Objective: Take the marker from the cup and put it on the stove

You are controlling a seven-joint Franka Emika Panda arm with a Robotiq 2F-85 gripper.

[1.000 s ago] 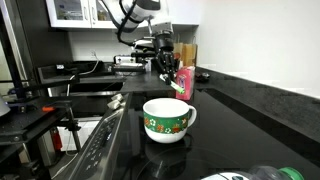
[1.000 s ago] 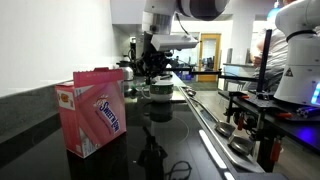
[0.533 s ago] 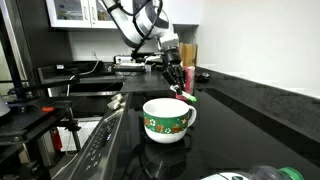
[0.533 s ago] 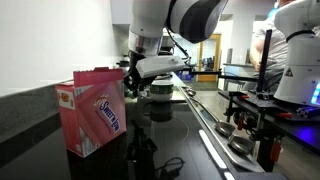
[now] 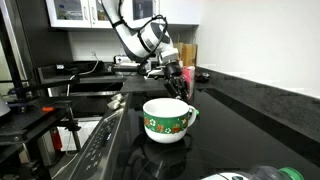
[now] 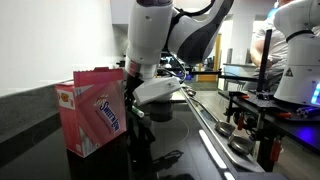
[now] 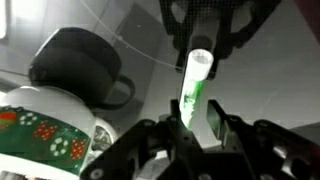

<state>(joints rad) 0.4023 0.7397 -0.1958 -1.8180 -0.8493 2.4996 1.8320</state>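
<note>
Jaws letting go of pale-green marker (image 7: 194,90) – whitish end points away from them, twd glossy black bench (image 7: 290,100). Festive cup (image 7: 40,130) stands just beside the jaws, marker outside it. Stove (image 5: 100,150) front w/ controls – farther off, past the cup.

It's a kitchen, though one doubling as a robotics lab. There's a stove (image 5: 98,148) with a stainless front and controls, a glossy black countertop (image 5: 250,110) running alongside, and glass-fronted wall cabinets (image 5: 72,10) above. Off to the side stand a second white robot arm (image 6: 296,45) and black equipment stands (image 5: 30,112).
</note>
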